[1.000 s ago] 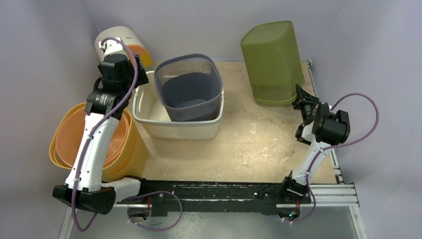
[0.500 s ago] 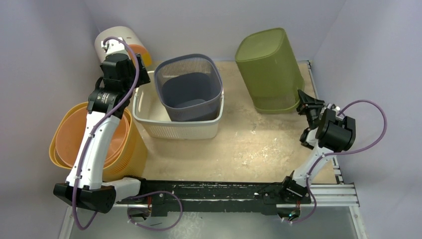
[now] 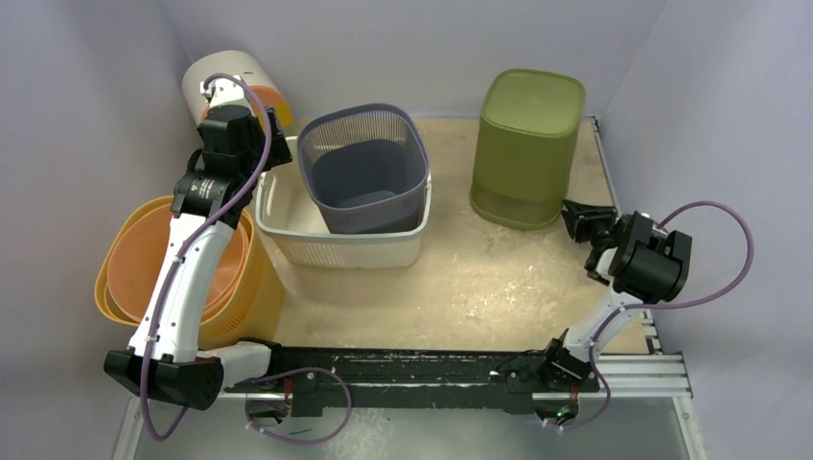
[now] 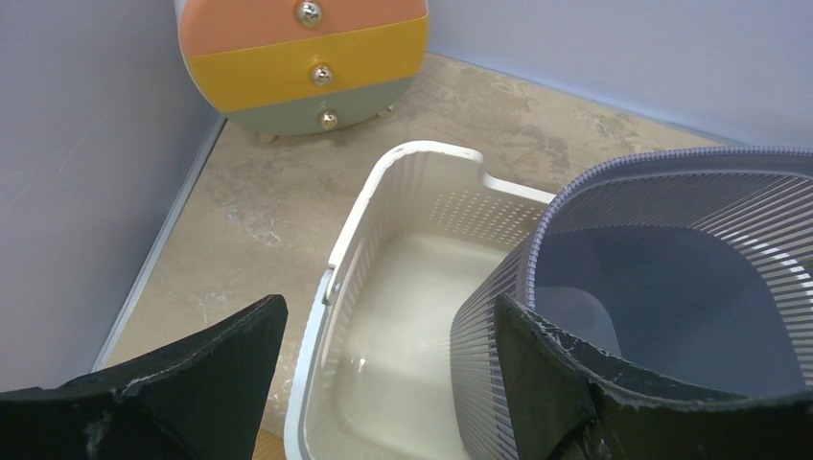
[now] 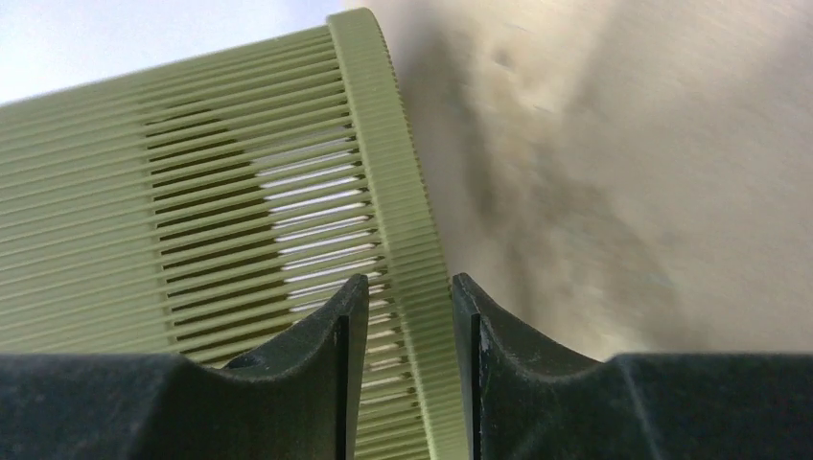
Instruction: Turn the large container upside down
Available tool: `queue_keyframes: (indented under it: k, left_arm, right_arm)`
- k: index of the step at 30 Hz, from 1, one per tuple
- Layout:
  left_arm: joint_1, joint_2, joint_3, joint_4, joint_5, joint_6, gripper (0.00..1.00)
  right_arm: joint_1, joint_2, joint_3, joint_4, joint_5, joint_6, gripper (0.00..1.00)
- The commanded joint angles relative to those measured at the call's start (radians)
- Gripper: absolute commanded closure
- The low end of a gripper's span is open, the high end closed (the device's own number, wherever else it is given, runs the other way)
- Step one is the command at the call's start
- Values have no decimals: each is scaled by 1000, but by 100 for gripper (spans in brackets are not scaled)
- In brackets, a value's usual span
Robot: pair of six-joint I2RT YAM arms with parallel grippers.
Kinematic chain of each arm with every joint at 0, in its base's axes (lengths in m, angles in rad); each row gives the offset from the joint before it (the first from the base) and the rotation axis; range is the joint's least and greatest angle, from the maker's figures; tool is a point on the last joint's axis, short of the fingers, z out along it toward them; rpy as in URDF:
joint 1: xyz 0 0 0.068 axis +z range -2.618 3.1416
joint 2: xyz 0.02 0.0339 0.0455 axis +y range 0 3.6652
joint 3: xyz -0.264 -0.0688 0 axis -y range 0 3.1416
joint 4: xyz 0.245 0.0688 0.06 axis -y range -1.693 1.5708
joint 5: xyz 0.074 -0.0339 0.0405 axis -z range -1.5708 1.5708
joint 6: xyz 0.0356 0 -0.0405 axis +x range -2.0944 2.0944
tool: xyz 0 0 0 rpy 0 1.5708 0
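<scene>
The large green container (image 3: 527, 134) stands mouth-down on the worktop (image 3: 479, 278), directly ahead of the right pincer (image 3: 575, 218) and to its left. In the right wrist view its ribbed rim runs through the narrow gap of that pincer; whether the fingers (image 5: 326, 335) press on it cannot be told. The left pincer (image 4: 388, 307) is spread wide and holds nothing, with a white basket (image 4: 383, 192) below it and a grey basket (image 4: 671, 211) to its right.
</scene>
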Motion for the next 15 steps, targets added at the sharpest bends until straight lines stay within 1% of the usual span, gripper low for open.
queue_keyframes:
  k: [1,6,7,9,11,12,15]
  left_arm:
    - [-4,-6,1,51,5,0,24]
    - [-4,0,-1,57,2,-1,24]
    - [-4,1,-1,60,4,-3,24]
    - [-4,4,-3,67,7,-7,24]
    - [-4,8,-3,71,11,-9,24]
    - [-4,9,-2,74,14,-9,24]
    - [-4,16,-2,83,25,-7,24]
  right_arm:
    - [3,-23,9,-146,0,-127,60]
    - [4,-101,82,-368,65,-261,59]
    - [4,-124,102,-437,89,-298,59]
    - [4,-172,155,-632,162,-399,58]
    - [5,-231,226,-777,248,-530,58]
    - [7,-254,254,-852,280,-561,58]
    - [28,-329,287,-977,327,-645,57]
